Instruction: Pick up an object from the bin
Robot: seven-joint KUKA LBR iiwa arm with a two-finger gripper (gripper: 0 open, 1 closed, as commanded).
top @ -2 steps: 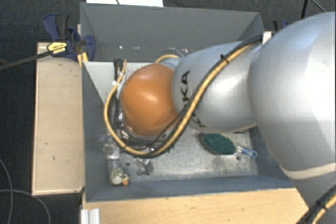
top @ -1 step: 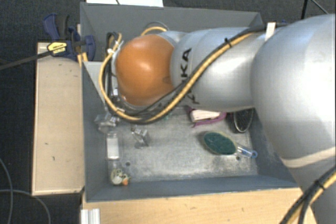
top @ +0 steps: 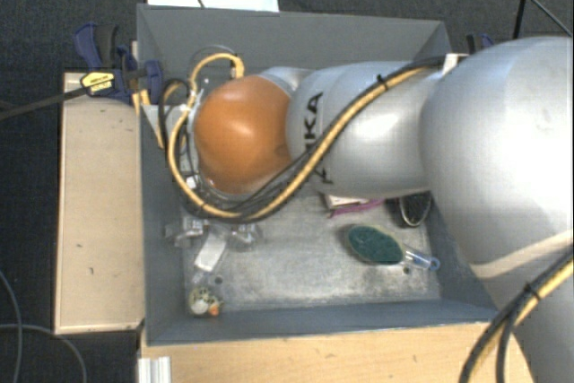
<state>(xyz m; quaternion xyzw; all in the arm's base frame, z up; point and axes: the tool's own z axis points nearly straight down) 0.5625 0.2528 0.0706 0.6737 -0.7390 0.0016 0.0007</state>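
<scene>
Grey metal bin (top: 296,36) seen from above, silver arm (top: 404,130) reaching in from 3 o'clock. At the bin's 9 o'clock, beneath the round orange wrist cover (top: 238,134), gripper (top: 213,239) low over a small white block; wide or narrow, impossible to tell. Toward 7 o'clock from it, small speckled ball (top: 204,303) with an orange patch, apart from the gripper. Further right, around 4 o'clock: thin pink strip (top: 354,206), dark green oval pad (top: 375,245), clear blue-tipped tube (top: 420,262) touching the pad's right end, black round thing (top: 396,213) partly under the arm.
</scene>
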